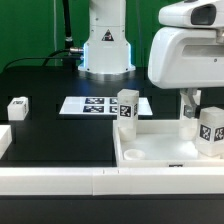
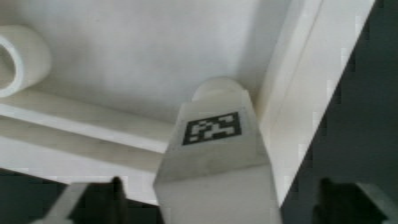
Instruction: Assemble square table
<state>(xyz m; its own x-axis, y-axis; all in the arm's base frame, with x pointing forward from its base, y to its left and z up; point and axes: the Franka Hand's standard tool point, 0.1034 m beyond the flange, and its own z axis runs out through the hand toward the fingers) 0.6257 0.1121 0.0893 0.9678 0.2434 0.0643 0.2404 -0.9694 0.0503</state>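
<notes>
The square table slab [image 1: 165, 166] lies at the exterior view's front right, recessed side up, with a round socket [image 1: 134, 155] showing near its left corner. One tagged white leg [image 1: 211, 132] stands upright at the slab's right corner. My gripper [image 1: 192, 106] hangs just above and beside it. In the wrist view that leg [image 2: 217, 150] rises between my dark fingers [image 2: 114, 203], with a gap on at least one side, so the jaws are open around it. The slab's floor [image 2: 125, 110] and a socket [image 2: 15, 60] show behind.
A second leg [image 1: 126, 108] stands in the slab's left rear corner. A third leg [image 1: 18, 107] lies at the far left. The marker board [image 1: 92, 105] lies flat in the middle. White border rails [image 1: 60, 182] run along the front and left. The robot base [image 1: 106, 50] is at the back.
</notes>
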